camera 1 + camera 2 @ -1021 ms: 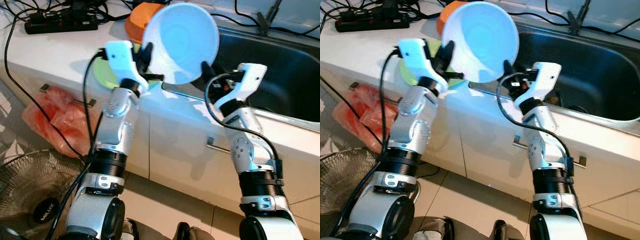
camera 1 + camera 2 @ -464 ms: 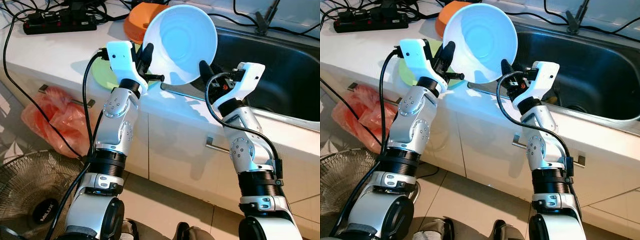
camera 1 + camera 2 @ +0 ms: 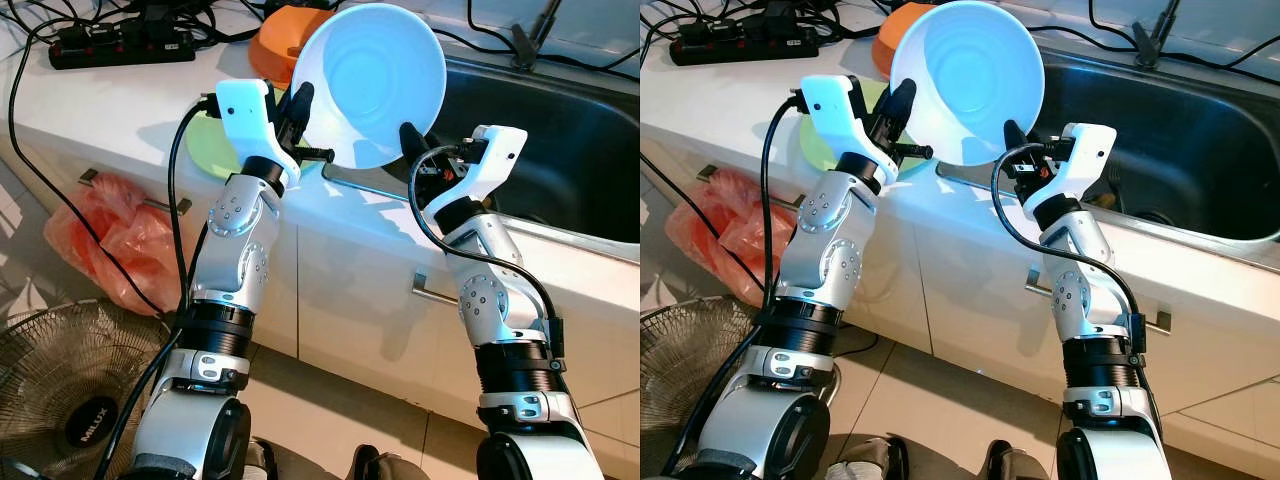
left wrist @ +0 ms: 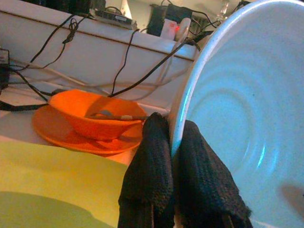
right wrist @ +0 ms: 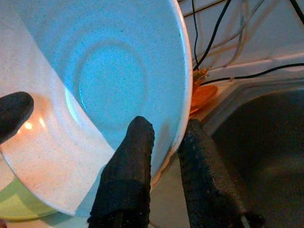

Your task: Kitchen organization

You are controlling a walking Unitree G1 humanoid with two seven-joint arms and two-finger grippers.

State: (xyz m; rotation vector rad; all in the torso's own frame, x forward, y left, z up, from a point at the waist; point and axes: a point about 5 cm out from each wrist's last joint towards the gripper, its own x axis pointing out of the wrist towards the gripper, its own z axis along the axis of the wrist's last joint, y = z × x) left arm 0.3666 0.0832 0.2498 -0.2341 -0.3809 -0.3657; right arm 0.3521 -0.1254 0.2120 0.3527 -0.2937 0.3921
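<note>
Upper centre of the frame: the large pale-blue ceramic bowl is being held tilted above the white counter edge, with the left pincer and right pincer each clamping its rim beside the steel sink.

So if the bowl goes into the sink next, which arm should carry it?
Right, probably. Both grippers pinch the bowl's rim, but the right gripper holds the edge beside the sink, with open basin just past it. The left gripper sits over the counter, near the green plate.
</note>
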